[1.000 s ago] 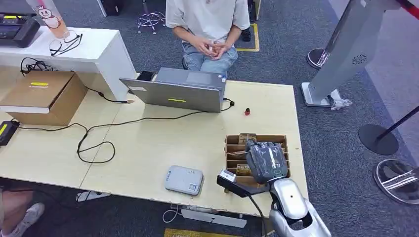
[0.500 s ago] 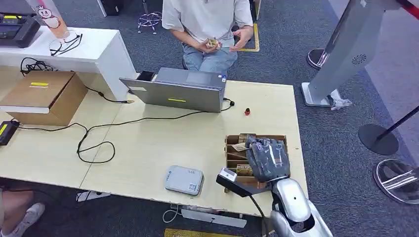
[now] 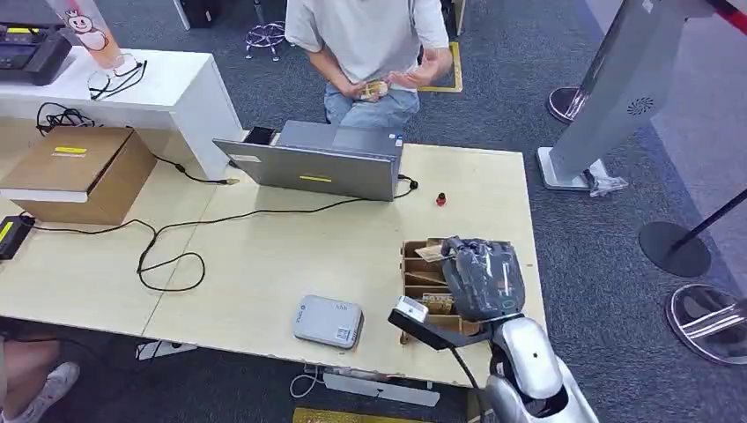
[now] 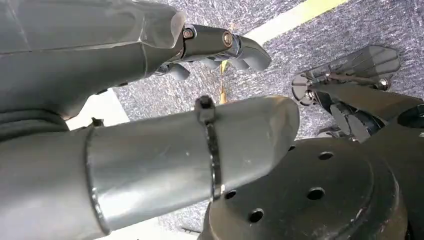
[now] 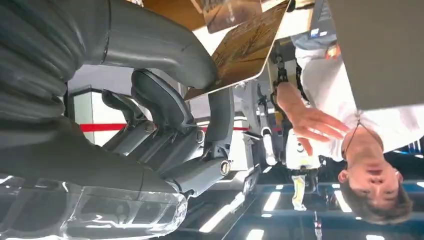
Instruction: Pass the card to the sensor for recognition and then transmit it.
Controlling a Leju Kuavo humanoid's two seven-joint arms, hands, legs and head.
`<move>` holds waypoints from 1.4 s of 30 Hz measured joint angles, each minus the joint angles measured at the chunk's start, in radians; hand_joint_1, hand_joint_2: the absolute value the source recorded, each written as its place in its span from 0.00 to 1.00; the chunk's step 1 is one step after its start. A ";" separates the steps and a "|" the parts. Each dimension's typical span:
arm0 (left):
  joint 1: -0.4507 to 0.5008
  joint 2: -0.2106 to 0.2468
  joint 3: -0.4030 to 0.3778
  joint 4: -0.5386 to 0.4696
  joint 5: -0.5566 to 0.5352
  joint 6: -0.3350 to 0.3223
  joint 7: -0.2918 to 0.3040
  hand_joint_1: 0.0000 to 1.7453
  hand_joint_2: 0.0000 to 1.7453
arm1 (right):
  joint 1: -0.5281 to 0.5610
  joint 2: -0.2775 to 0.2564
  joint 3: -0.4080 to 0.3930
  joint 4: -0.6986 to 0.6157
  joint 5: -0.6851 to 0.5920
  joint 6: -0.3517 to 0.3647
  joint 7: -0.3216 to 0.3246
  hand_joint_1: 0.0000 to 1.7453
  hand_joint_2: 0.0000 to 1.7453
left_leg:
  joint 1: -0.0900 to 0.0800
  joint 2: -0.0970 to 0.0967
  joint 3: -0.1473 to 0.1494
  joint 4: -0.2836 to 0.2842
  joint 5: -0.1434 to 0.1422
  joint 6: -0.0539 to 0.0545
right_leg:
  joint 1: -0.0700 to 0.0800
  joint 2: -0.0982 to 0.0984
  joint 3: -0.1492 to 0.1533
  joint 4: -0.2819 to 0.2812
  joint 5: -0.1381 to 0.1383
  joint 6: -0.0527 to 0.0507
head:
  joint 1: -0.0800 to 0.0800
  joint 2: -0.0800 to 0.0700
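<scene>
1. Right hand (image 3: 481, 275) pinches a card (image 5: 239, 46) between thumb and finger, raised over the wooden card box (image 3: 419, 280).
2. Left of it lies the grey sensor (image 3: 328, 322).
3. Beyond stands a laptop (image 3: 315, 160), then a seated person (image 3: 368, 44).

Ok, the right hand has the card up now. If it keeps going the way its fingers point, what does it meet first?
Probably nothing close. The right hand points away from the robot over the wooden card box; beyond that lies bare table, with the red button slightly off that line. Depth is hard to judge.
</scene>
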 joint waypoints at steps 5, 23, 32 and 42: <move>0.001 -0.005 0.011 -0.012 -0.008 -0.009 -0.002 0.00 0.00 | 0.001 0.000 -0.005 -0.005 -0.017 -0.028 -0.017 1.00 1.00 | 0.000 0.000 0.000 0.000 0.000 0.000 | 0.000 0.000 0.000 0.000 0.000 0.000 | 0.000 0.000; 0.002 -0.020 0.035 -0.041 -0.053 -0.024 -0.019 0.00 0.00 | -0.028 0.005 -0.005 0.008 -0.092 -0.125 -0.062 1.00 1.00 | 0.000 0.000 0.000 0.000 0.000 0.000 | 0.000 0.000 0.000 0.000 0.000 0.000 | 0.000 0.000; -0.003 -0.019 0.036 -0.041 -0.077 -0.002 -0.020 0.00 0.00 | -0.058 0.028 -0.006 0.043 -0.142 -0.195 -0.092 1.00 1.00 | 0.000 0.000 0.000 0.000 0.000 0.000 | 0.000 0.000 0.000 0.000 0.000 0.000 | 0.000 0.000; -0.008 -0.015 0.035 -0.036 -0.092 0.024 -0.022 0.00 0.00 | -0.108 0.055 -0.006 0.104 -0.191 -0.247 -0.114 1.00 1.00 | 0.000 0.000 0.000 0.000 0.001 0.000 | 0.000 0.000 0.000 0.000 0.000 0.000 | 0.000 0.000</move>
